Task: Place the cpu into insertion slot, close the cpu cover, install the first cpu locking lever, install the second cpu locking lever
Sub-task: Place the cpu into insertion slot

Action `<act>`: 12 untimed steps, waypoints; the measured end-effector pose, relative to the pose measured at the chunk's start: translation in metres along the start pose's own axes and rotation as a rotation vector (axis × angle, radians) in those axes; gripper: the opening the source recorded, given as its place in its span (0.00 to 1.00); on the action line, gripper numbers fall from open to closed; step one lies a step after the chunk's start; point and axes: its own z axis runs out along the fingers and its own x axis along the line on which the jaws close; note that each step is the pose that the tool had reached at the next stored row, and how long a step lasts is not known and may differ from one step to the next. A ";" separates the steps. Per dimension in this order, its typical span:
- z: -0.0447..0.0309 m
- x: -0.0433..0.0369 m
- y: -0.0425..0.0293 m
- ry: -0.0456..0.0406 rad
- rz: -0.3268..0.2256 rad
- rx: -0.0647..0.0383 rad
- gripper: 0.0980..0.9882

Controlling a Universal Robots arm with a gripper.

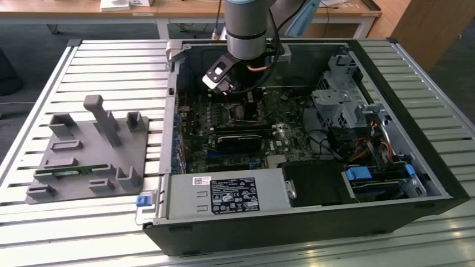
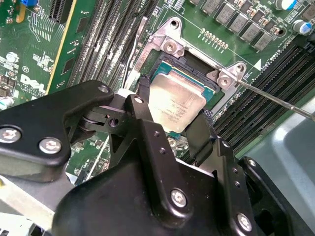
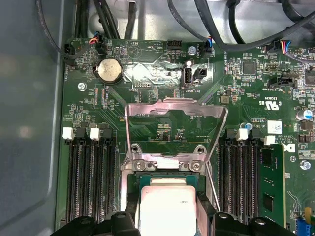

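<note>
Second wrist view: my fingers (image 2: 199, 138) clamp the silvery-tan square cpu (image 2: 176, 103) over the black square insertion slot (image 2: 179, 63); lowered skewed, it could jam.

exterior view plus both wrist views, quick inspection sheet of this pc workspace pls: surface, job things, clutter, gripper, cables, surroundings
surface: slatted metal table carrying an open computer case
job's things: cpu between the gripper's fingers over the insertion slot, seated or not cannot be told; cpu cover swung up open; a locking lever unlatched
clutter: grey fixture block on the table at the exterior view's left of the case, a green strip in it
grippers: gripper shut on the cpu
cables: black cables at the board's edge; coloured wires by the drive cage
surroundings: wooden desks behind the table
</note>
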 end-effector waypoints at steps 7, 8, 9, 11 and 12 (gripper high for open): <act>0.0027 0.0000 -0.0011 -0.0003 0.000 0.000 0.50; 0.0032 0.0000 -0.0012 -0.0006 0.000 0.001 0.50; 0.0035 0.0000 -0.0012 -0.0007 0.000 0.001 0.50; 0.0038 0.0000 -0.0012 -0.0005 0.000 0.000 0.50; 0.0040 0.0001 -0.0012 -0.0001 0.000 0.000 0.50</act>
